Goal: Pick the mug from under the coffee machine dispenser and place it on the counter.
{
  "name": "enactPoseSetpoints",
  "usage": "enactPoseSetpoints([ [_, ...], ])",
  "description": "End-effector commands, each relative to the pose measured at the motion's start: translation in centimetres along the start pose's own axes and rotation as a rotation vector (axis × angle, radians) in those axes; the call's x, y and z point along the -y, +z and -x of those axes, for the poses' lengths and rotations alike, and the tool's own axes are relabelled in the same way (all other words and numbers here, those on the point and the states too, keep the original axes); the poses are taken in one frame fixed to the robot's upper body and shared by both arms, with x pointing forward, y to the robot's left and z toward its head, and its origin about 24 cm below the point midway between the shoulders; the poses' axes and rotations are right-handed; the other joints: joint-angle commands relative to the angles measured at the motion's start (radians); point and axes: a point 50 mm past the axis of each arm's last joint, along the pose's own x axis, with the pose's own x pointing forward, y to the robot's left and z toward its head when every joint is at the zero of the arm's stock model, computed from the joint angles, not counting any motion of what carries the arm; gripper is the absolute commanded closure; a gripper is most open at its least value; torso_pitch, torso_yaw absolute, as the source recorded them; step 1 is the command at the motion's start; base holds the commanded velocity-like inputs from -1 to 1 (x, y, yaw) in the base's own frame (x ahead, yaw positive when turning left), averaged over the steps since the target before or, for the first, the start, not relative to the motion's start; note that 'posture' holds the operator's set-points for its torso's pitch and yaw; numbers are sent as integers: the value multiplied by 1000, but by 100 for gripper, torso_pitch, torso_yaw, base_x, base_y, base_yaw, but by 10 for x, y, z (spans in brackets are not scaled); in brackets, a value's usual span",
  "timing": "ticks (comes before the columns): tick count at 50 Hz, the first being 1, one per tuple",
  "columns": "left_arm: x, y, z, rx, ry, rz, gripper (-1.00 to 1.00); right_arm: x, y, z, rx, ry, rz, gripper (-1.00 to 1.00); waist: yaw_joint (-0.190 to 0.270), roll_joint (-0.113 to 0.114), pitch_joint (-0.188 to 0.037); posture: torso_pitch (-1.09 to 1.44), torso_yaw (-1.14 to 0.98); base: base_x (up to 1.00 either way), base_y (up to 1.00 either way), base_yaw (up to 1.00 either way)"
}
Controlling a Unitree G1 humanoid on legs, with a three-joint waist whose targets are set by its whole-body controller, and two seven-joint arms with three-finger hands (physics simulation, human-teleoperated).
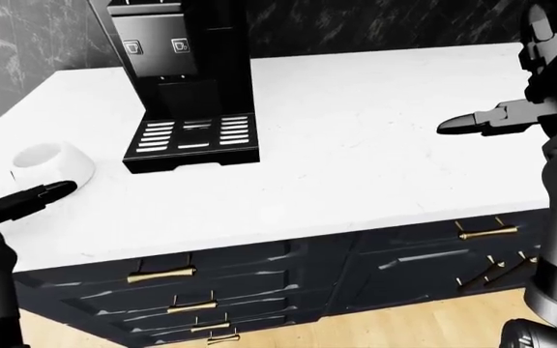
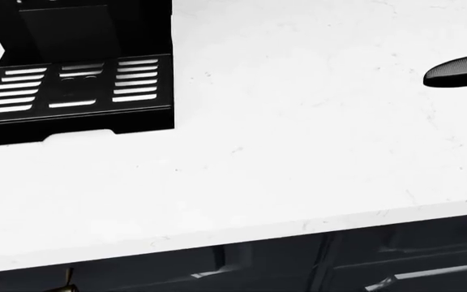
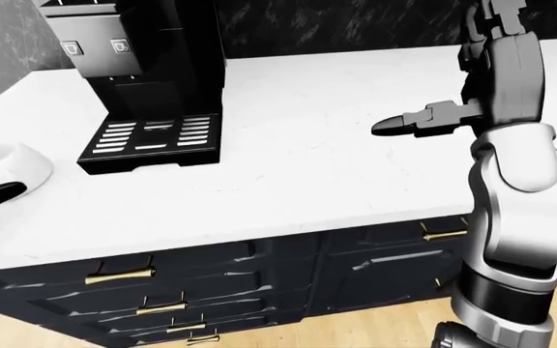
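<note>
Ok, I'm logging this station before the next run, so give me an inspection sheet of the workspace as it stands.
Surface: white marble counter, mostly bare.
Job's things: black coffee machine stands at the left; its drip tray under the dispenser holds nothing. White mug on the counter at the left of the machine.
Clutter: nothing seen.
Hands: left hand hovers beside the mug, holding nothing; right hand hovers over the counter at the right, fingers extended, empty.
Cables: nothing seen.
Surroundings: dark marble wall behind, dark drawers with brass handles below, wooden floor.
</note>
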Motion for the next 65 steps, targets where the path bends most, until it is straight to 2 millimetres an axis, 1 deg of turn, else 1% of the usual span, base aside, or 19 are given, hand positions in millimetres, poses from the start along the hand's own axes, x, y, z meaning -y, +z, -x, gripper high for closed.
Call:
enactPoseSetpoints([
  [1, -5, 26, -2, 106, 14, 11, -100, 6, 17, -1, 82, -25, 20, -100, 0, 4, -23, 0, 0, 0, 0, 0],
  [8, -5, 33, -2, 108, -7, 20, -100, 6, 17, -1, 82, -25, 22, -100, 0, 4, -23, 0, 0, 0, 0, 0],
  [11, 1, 36, 0, 90, -86, 29, -100, 6, 18, -2, 83, -25, 23, -100, 0, 4, -24, 0, 0, 0, 0, 0],
  [13, 1, 38, 1, 91, -98, 26, -100, 6, 18, -2, 83, -25, 23, -100, 0, 4, -23, 0, 0, 0, 0, 0],
  [22, -2, 49, 4, 90, -145, 36, -100, 8, 20, -3, 85, -28, 29, -100, -1, 5, -21, 0, 0, 0, 0, 0],
  [27, -11, 60, 4, 111, -133, 27, -100, 9, 20, -2, 84, -28, 30, -100, 0, 5, -21, 0, 0, 0, 0, 0],
  [30, -13, 67, 4, 120, -133, 28, -100, 9, 20, -2, 84, -29, 30, -100, -1, 5, -20, 0, 0, 0, 0, 0],
  [35, -23, 93, 4, 165, -116, 33, -100, 9, 20, -2, 83, -29, 31, -100, -2, 5, -18, 0, 0, 0, 0, 0],
  [42, -38, 122, 5, 219, -87, 38, -100, 10, 20, -2, 83, -30, 32, -100, -3, 8, -15, 0, 0, 0, 0, 0],
  [47, -51, 147, 7, 262, -59, 47, -100, 11, 21, -2, 85, -32, 34, -100, -3, 13, -13, 0, 0, 0, 0, 0],
  [49, -53, 153, 7, 273, -56, 49, -100, 11, 22, -2, 85, -33, 35, -100, -4, 14, -12, 0, 0, 0, 0, 0],
  [52, -60, 165, 9, 298, -43, 55, -100, 13, 23, -3, 87, -37, 37, -100, -4, 16, -11, 0, 0, 0, 0, 0],
  [56, -74, 184, 13, 340, -9, 75, -100, 14, 24, -4, 85, -39, 35, -100, -5, 18, -9, 0, 0, 0, 0, 0],
  [58, -77, 187, 15, 350, -6, 79, -100, 15, 24, -4, 86, -41, 35, -100, -6, 19, -8, 0, 0, 0, 0, 0],
  [60, -84, 195, 18, 371, 9, 86, -100, 17, 25, -5, 86, -47, 36, -100, -7, 20, -6, 0, 0, 0, 0, 0],
  [65, -100, 222, 25, 429, 37, 84, -100, 19, 25, -4, 84, -52, 40, -100, -7, 23, -5, 0, 0, 0, 0, 0],
])
